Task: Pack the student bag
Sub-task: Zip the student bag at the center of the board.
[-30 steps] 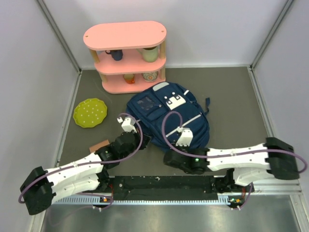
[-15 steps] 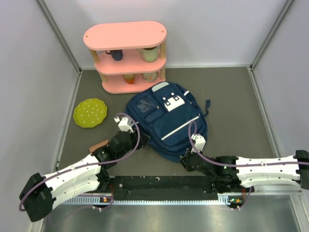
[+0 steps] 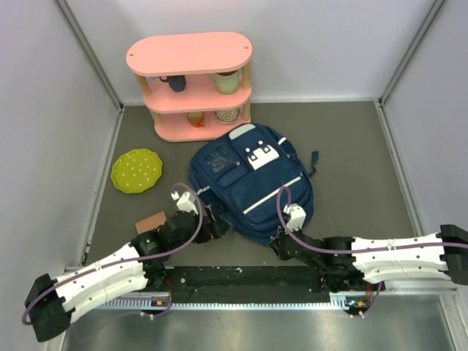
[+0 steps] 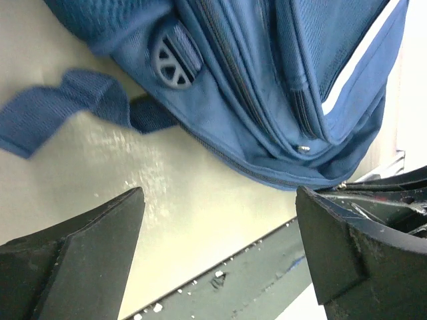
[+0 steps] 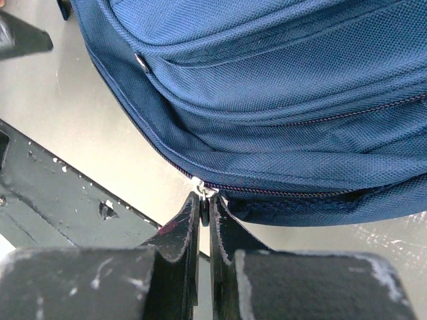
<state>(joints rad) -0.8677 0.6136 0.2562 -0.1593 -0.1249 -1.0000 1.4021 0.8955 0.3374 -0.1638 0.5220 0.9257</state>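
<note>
Top view, bag (image 3: 252, 179): navy. It lies flat and front-up on the table (image 3: 351, 161), with its near rim just ahead of both pairs of jaws.
Top view, left gripper (image 3: 212, 223): at the bag's near-left corner, jaws spread with nothing between them.
Top view, right gripper (image 3: 281, 245): at the bag's near rim; the jaws are too small here to read.
Top view, surroundings: pink shelf (image 3: 189, 55) and green plate (image 3: 137, 170), both well beyond the jaws and apart from the bag.
Left wrist view, left gripper (image 4: 219, 200): jaws wide apart and empty, bare table between them.
Left wrist view, bag (image 4: 267, 80): just ahead of the jaws, not touching. A loose strap (image 4: 60, 113) lies ahead of one finger.
Right wrist view, right gripper (image 5: 203, 200): jaws pressed together, seemingly pinching the silver zip pull (image 5: 200, 187) at their tips.
Right wrist view, bag (image 5: 280, 87): fills the view ahead of the jaws, with the zip line running along its lower rim.
Handling, judged: soft woven cloth, limp, and light if unfilled. It will likely sag and fold instead of lifting whole. Neither fragile nor slippery.
Hold, judged: the zip pull for opening. The strap or a pinch of rim cloth would steady the bag against the tug; otherwise it likely slides along.
</note>
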